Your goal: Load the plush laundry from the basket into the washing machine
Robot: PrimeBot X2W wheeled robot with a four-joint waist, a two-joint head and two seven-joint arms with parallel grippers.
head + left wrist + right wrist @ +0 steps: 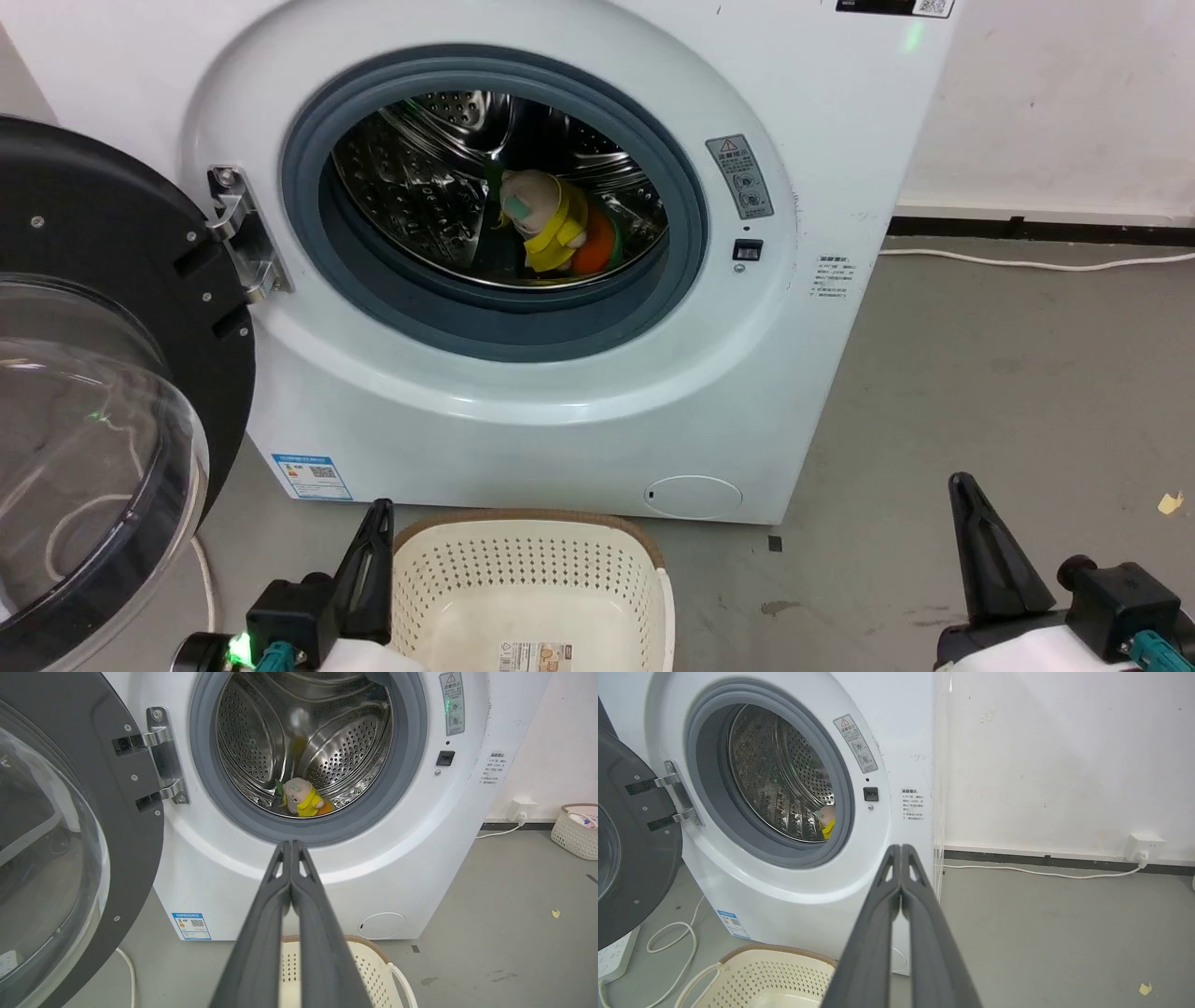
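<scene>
The white washing machine [523,411] stands with its black-rimmed door [103,392] swung open to the left. Inside the steel drum [420,177] lie the yellow-and-cream plush [546,219] and the orange burger plush [597,247] behind it; both also show in the left wrist view as plush [303,800]. The cream basket [527,579] sits on the floor before the washer, and the part of its bottom in view holds nothing but its label. My left gripper [378,513] is shut by the basket's left rim. My right gripper [962,490] is shut at the lower right, holding nothing.
A white cable [1036,261] runs along the grey floor by the back wall. Another cable [672,938] and a power strip [614,954] lie left of the washer. A second basket [577,830] stands at the far right near a wall socket [521,809].
</scene>
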